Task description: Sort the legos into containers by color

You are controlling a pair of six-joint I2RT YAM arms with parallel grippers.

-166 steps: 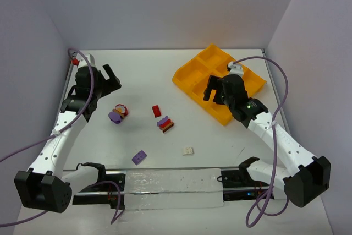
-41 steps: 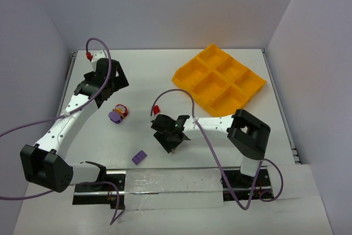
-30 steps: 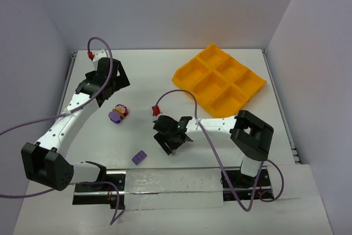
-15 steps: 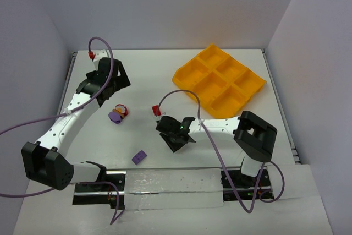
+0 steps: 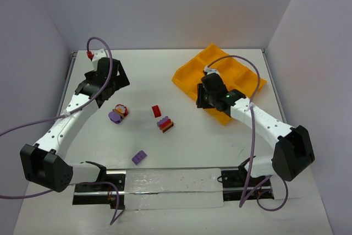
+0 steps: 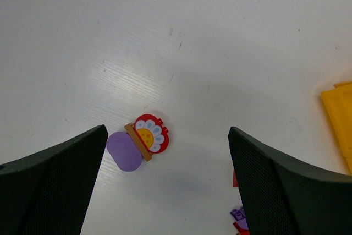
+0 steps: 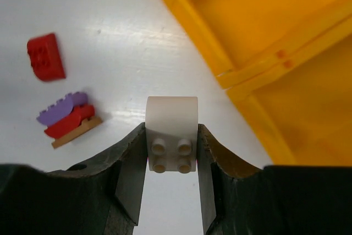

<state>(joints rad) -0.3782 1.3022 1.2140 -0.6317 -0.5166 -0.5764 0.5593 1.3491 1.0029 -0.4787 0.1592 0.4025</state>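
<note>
- Whereas a few seconds ago the white brick (image 7: 171, 115) lay loose on the bench (image 5: 143, 75) near the arms' bases, it now sits clamped between the jaws of the right gripper (image 7: 171, 133), lifted and swung across to the tray (image 5: 221, 58).
- By my reading the pick is done, and only the drop into a compartment remains for this piece.
- Just ahead and to the right of that gripper lie the tray's rim and two compartments, neither showing a brick.
- Off to its left, on the bench, lie a red brick (image 7: 45, 56) and a stack (image 7: 69, 118) of purple on red on brown, both unsorted.
- Across the bench, the left gripper (image 6: 168, 136) has barely shifted. It hangs wide open and holds nothing.
- Below it, nearer its left finger, sits a cluster (image 6: 140, 142): a lilac rounded piece joined to a red one printed with a flower.
- Well apart from both grippers, a lone purple brick (image 5: 139, 157) waits near the bench's front edge.
- The held brick is smooth, matte plastic with four studs and one rounded end.
- The tray is glossy orange-yellow plastic with raised dividing walls.
- The bench is white and faintly scuffed.
</note>
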